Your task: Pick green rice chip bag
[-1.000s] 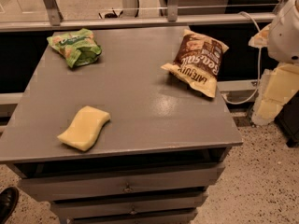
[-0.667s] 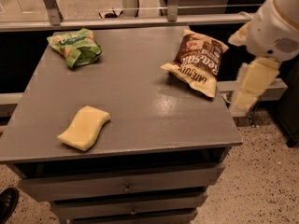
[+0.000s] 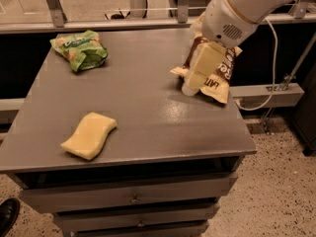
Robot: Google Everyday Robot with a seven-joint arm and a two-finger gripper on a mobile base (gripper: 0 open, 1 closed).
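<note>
While approach is the step in hand | desk | brown chip bag right | pincer before it, grip state cannot be told | green rice chip bag far-left corner, untouched | next: traverse left, descend.

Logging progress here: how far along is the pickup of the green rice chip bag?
Done: nothing yet; the green rice chip bag lies untouched at the far-left corner of the table. In hand: the gripper hangs low over the table's right side, in front of the brown chip bag. Left: cross to the green bag, grasp it, lift it.
</note>
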